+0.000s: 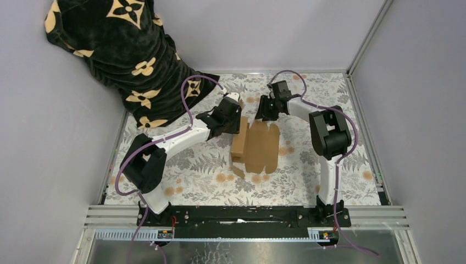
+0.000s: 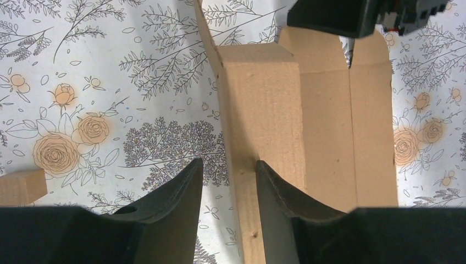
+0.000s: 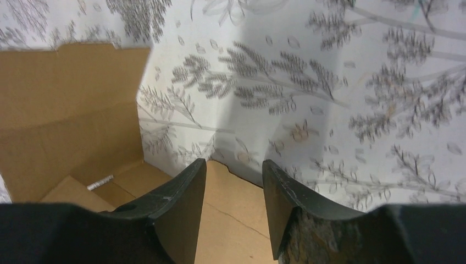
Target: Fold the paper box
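Brown, plain cardboard paper box (image 1: pixel 258 147), half formed, lies at the middle of the floral-patterned table (image 1: pixel 308 181). Its left side panel (image 2: pixel 264 110) stands upright, probably because the left tool (image 2: pixel 228 163), at the box's 11 o'clock, straddles that wall to steady it, fingers apart and not pinching. The right tool (image 3: pixel 233 163), at 1 o'clock, is down at the far flap, fingers partly closed around it, seemingly to press it. Count: one box, two tools, one black flower-print blanket (image 1: pixel 126 55) at 10 o'clock.
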Tool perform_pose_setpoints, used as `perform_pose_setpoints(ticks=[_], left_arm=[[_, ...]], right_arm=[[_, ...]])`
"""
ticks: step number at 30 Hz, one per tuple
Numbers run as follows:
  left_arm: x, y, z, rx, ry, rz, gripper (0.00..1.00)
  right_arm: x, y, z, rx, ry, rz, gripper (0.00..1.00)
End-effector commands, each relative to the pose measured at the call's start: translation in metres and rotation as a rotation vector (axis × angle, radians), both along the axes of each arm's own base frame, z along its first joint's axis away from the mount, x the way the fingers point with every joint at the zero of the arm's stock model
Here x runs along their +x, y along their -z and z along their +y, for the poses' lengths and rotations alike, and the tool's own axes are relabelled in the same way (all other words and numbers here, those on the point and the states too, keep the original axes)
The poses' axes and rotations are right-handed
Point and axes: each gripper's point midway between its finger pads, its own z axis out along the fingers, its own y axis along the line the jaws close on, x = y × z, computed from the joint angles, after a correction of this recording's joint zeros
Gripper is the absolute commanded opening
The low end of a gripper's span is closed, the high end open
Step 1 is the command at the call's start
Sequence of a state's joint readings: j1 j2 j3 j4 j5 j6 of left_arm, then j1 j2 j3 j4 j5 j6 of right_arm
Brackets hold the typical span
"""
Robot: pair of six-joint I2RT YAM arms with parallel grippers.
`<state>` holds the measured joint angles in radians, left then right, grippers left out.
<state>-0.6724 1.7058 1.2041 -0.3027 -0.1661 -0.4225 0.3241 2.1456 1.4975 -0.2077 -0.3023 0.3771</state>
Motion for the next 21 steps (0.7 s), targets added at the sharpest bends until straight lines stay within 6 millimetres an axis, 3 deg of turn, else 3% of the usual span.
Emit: perform_pose_setpoints(ticks=[1,21], left_arm=[[0.000,-0.003,0.003,0.011,0.020,-0.019,0.47],[-0.002,-0.001,0.001,0.006,0.054,-0.031,0.47]], right_arm=[[-0.025,0.001,-0.017,-0.047,0.002,0.012,0.50],[-0.116,-0.001,-0.035,-0.001,-0.016,0.048,0.49]])
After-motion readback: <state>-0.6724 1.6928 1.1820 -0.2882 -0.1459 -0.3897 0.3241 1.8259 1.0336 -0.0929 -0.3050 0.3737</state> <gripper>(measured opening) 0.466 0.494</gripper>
